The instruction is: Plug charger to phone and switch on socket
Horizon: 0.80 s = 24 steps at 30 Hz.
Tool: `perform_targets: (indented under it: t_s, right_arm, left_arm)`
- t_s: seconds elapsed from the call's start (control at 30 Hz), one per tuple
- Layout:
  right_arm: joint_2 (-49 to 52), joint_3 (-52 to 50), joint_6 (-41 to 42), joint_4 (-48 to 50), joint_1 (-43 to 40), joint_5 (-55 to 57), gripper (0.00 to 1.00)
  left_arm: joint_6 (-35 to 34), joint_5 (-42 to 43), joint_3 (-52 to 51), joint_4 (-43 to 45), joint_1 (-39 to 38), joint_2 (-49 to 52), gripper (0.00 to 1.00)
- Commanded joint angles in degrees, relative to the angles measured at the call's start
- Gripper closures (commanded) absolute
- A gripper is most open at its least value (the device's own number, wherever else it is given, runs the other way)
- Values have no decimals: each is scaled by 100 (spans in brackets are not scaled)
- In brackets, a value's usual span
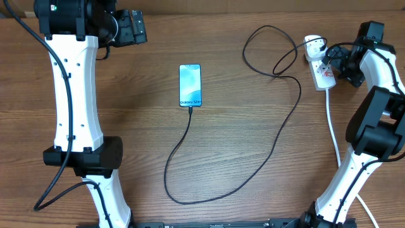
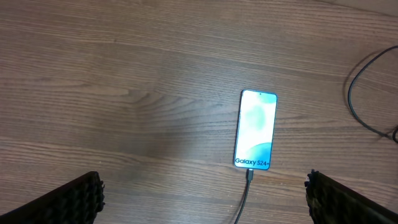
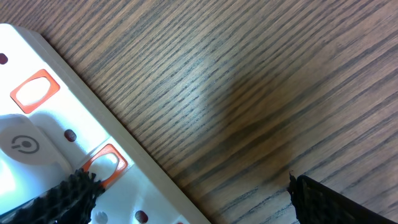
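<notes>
Quick rundown, everything placed off the phone [image 1: 190, 85]. It lies flat and screen-up on the wooden tabletop [image 1: 240, 126], display lit, Galaxy text at its near end. The charger [image 1: 299, 95] is plugged into that end, and the left wrist view shows the little black connector [image 2: 249, 176] sitting right in the port. From there the black cable drops toward the near edge, swings round to the phone's right, climbs back up and makes a loop before it reaches the socket [image 1: 323, 73], which lies well off to the phone's right with its thick white cord [image 1: 330, 120] trailing toward the near edge.

The left gripper [image 1: 130, 28] hangs off to the phone's far left, jaws spread all the way, holding nothing. The right gripper [image 1: 332, 60] is at the socket's right edge, jaws also wide open and empty. In its wrist view one finger [image 3: 62, 199] is just beside an orange-red switch [image 3: 106, 163]; can't tell if it's touching.
</notes>
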Motion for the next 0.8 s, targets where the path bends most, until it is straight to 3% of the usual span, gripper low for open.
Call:
perform_targets:
  t_s: [0.0, 0.23, 0.47, 0.77]
  right_arm:
    - [214, -26, -46, -15, 11, -37, 0]
    - [214, 339, 254, -216, -142, -105, 0]
    - [214, 439, 304, -245, -393, -1113, 0]
    - [216, 428, 299, -61, -363, -1119, 0]
  left_arm:
    - [-79, -79, 11, 4, -37, 37, 0]
    - [-79, -79, 11, 4, -37, 37, 0]
    - [-79, -79, 11, 4, -37, 37, 0]
    - [-79, -79, 11, 4, -37, 37, 0]
